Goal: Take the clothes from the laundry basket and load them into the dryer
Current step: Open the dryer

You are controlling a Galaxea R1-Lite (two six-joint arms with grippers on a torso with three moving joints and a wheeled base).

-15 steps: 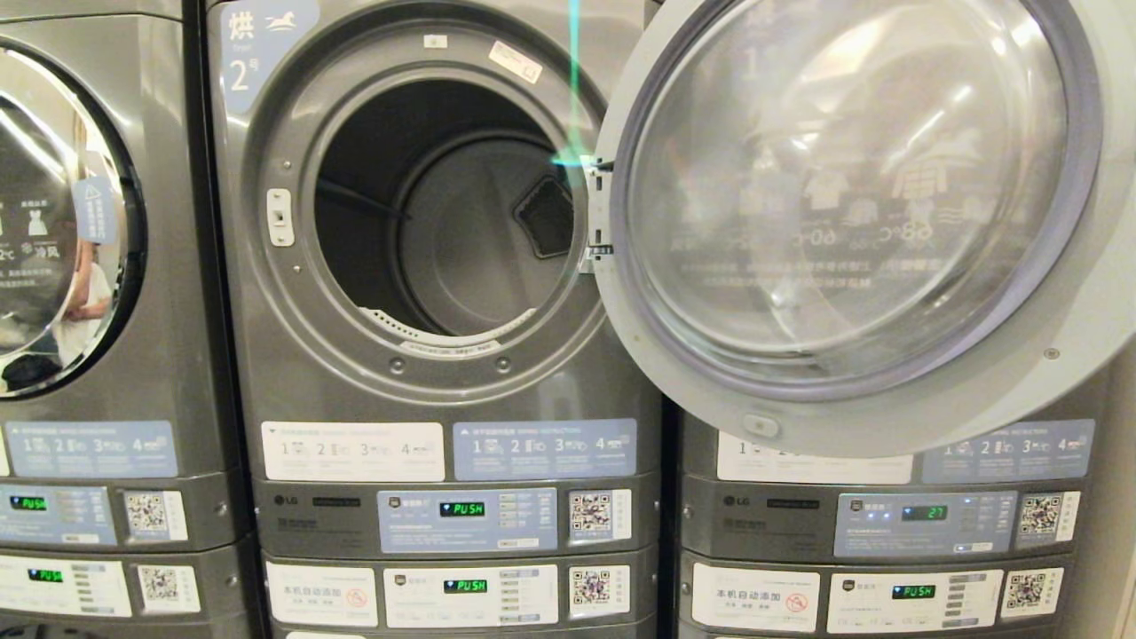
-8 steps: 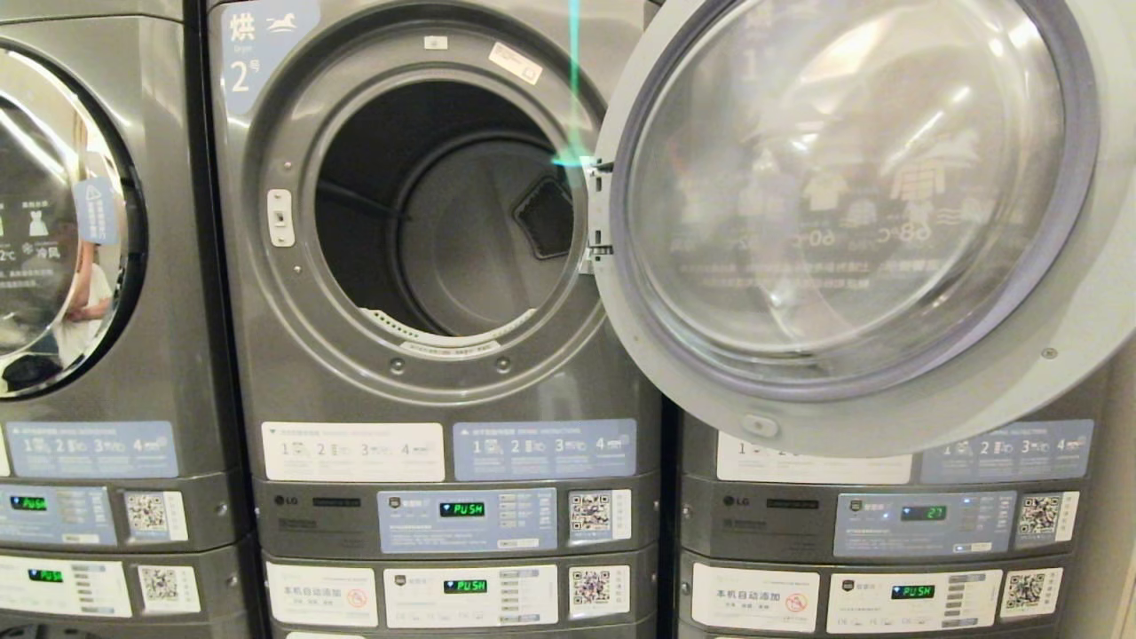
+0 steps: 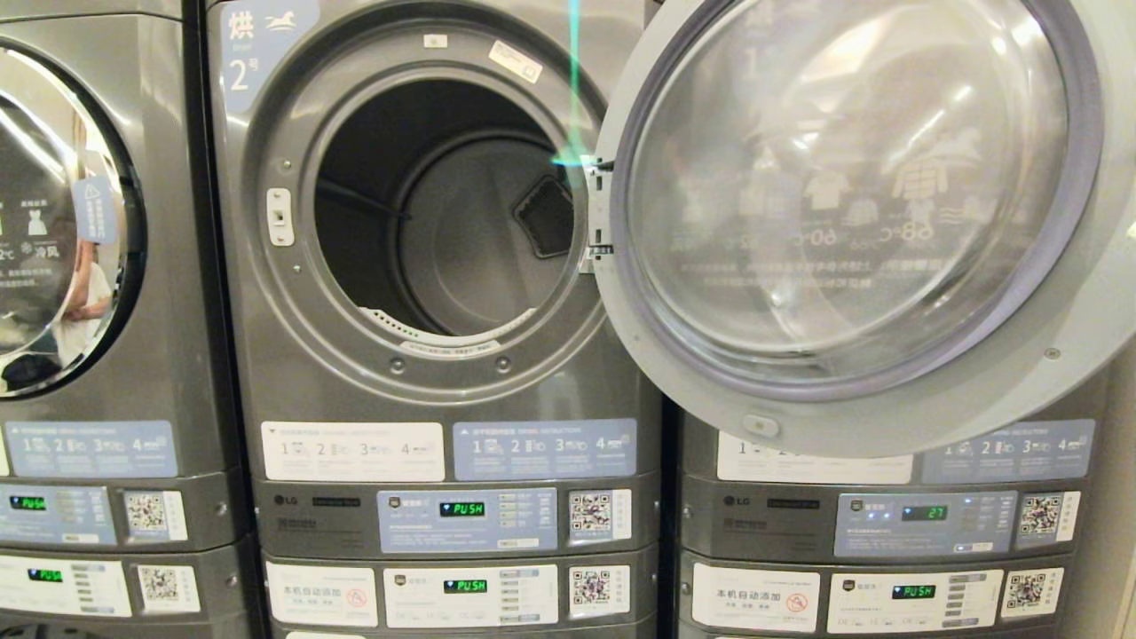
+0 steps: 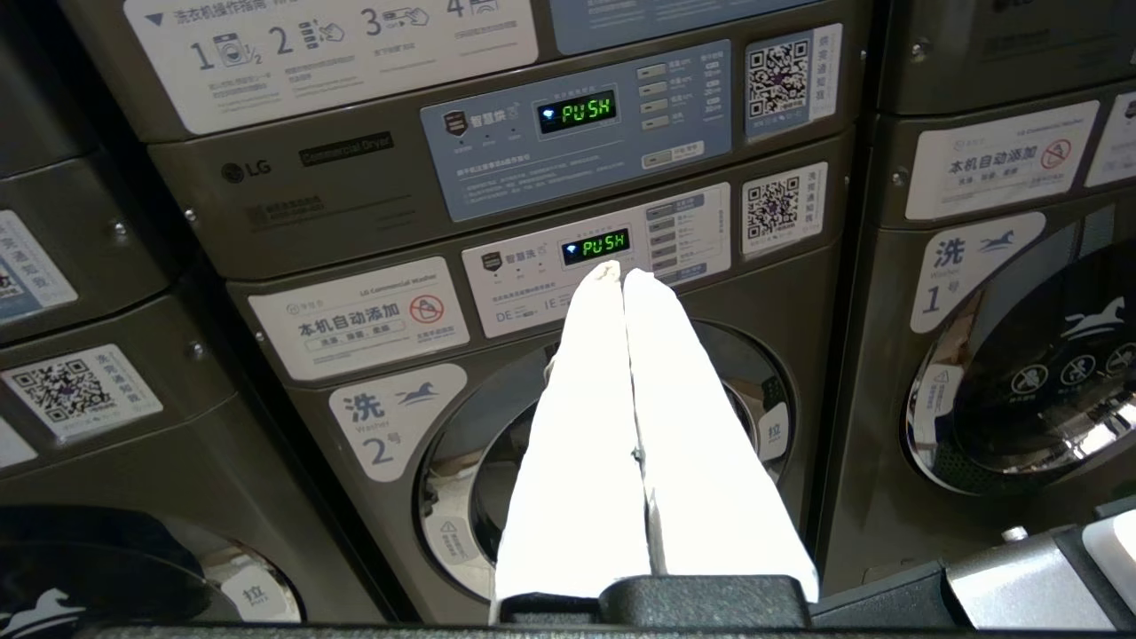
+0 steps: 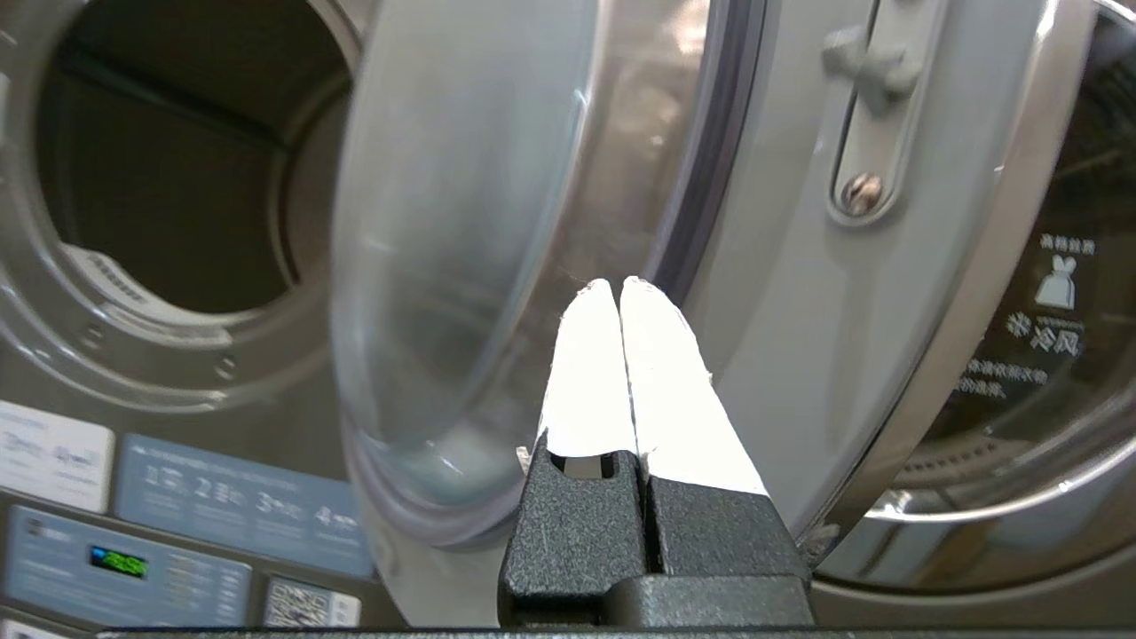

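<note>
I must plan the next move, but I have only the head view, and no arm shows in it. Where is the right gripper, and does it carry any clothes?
Observer: The right gripper is shut and empty, in front of the open dryer door.
Operator: And the left gripper?
Observer: The left gripper is shut and empty too, facing the lower washer's panel.
Operator: Do you see the basket?
Observer: No, no view shows it.

The dryer [image 3: 426, 266] is labelled "2"; its display [image 3: 462, 508] reads "PUSH".
</note>
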